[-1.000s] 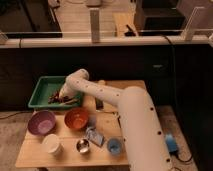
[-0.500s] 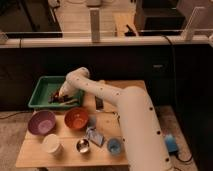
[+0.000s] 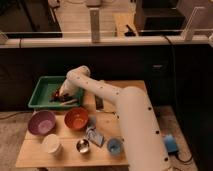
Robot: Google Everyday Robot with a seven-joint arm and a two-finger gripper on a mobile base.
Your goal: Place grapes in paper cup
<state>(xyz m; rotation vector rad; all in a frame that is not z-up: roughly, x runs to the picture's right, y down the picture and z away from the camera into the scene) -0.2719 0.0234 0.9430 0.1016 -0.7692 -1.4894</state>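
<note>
My white arm reaches from the lower right across the wooden table into the green tray point(image 3: 39, 93) at the back left. My gripper point(image 3: 62, 96) is down inside the tray, over a dark heap that may hold the grapes point(image 3: 57, 97); I cannot make out single berries. The white paper cup point(image 3: 51, 144) stands upright at the front left of the table, well away from the gripper.
A purple bowl point(image 3: 41, 122) and an orange bowl point(image 3: 76, 118) sit in front of the tray. A small steel cup point(image 3: 82, 146), a blue packet point(image 3: 94, 135) and a small blue cup point(image 3: 114, 146) stand along the front. The table point(image 3: 30, 155) ends just past them.
The gripper stays in the tray; it has barely shifted. Nothing else on the table has moved.
</note>
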